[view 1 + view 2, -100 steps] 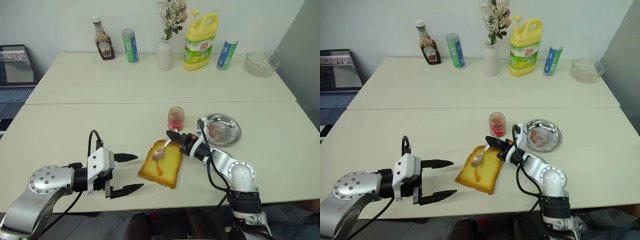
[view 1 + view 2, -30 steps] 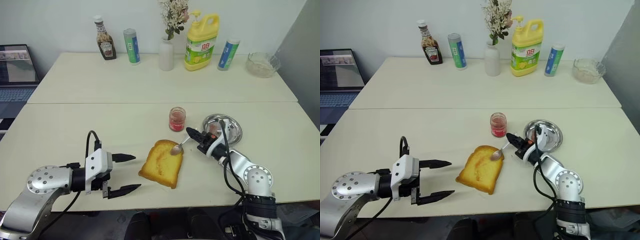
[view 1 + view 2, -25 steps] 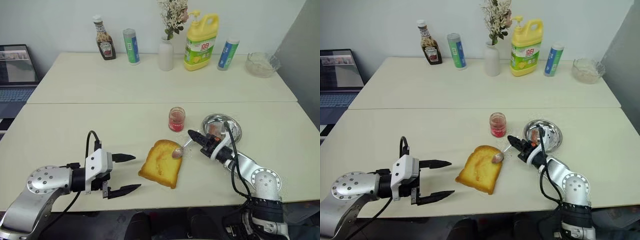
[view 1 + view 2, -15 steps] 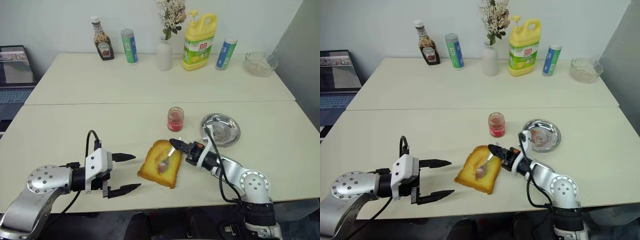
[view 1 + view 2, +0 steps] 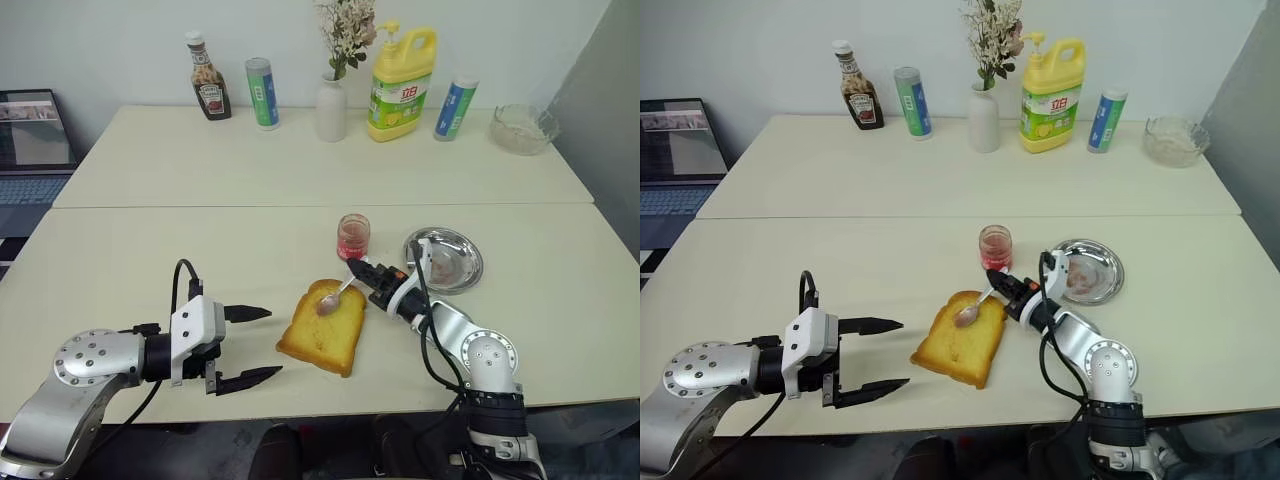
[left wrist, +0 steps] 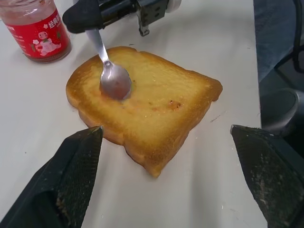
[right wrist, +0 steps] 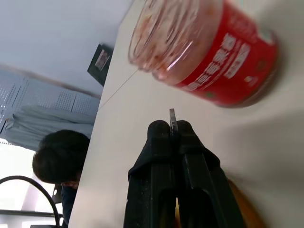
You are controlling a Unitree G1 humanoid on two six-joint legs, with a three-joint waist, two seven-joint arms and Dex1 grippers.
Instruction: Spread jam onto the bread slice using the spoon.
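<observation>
Right gripper [image 5: 358, 271] clenches the spoon [image 5: 334, 297] handle, bowl ahead pressing the bread slice [image 5: 323, 327] to smear jam; left gripper [image 5: 255, 344] waits released.

From the head we look forward and down over the cream table [image 5: 200, 240], both eyes sharing nearly the same scene. Our left wrist camera sits close, facing the golden-yellow bread slice [image 6: 147, 107], with the small red-labelled glass jam jar [image 6: 38, 28] at its ten o'clock. Our right wrist camera looks level along its fingers, very near that jar [image 7: 204, 47].
</observation>
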